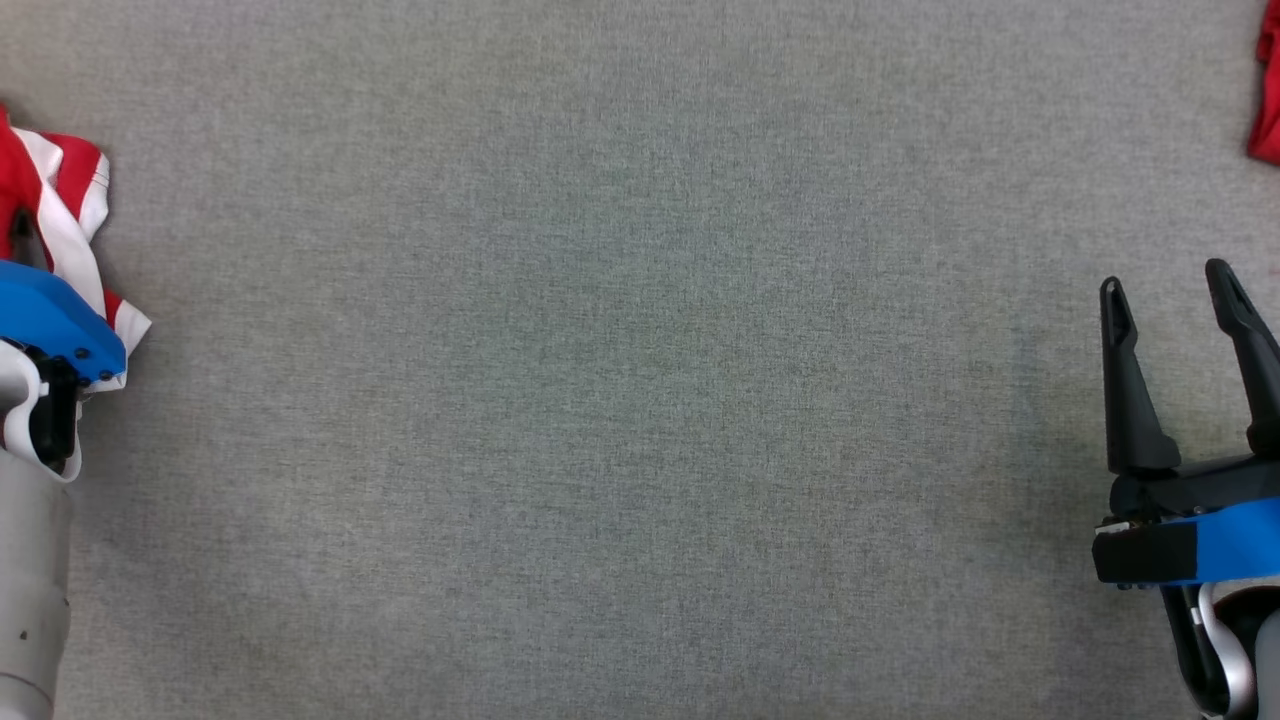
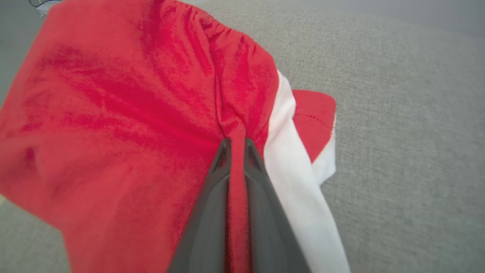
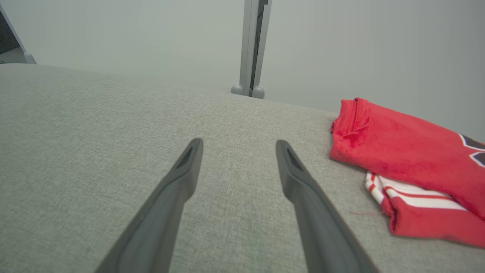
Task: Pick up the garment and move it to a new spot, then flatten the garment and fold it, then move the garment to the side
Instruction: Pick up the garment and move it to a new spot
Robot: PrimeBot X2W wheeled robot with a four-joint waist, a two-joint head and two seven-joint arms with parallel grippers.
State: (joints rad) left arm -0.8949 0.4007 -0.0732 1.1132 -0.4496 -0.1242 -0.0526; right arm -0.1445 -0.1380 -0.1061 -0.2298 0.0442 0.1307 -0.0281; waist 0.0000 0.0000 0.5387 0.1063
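Note:
The garment (image 1: pixel 72 205), red with white bands, lies bunched at the left edge of the head view. In the left wrist view it is a broad red sheet (image 2: pixel 113 113) with a white strip on its right side. My left gripper (image 2: pixel 235 141) is shut on a pinched fold of the red cloth, which runs down between the two fingers. In the head view the fingers show just beyond the arm's blue wrist cover (image 1: pixel 50 320). My right gripper (image 1: pixel 1165 280) stands open at the lower right above bare fabric, far from the garment, with nothing between its fingers (image 3: pixel 189 167).
A grey fabric surface (image 1: pixel 640 400) spreads across the work area. A folded red piece on top of a red-and-white striped one (image 3: pixel 409 155) lies at the far right, its edge at the top right corner (image 1: pixel 1268 90). A grey post (image 3: pixel 253 45) stands beyond the far edge.

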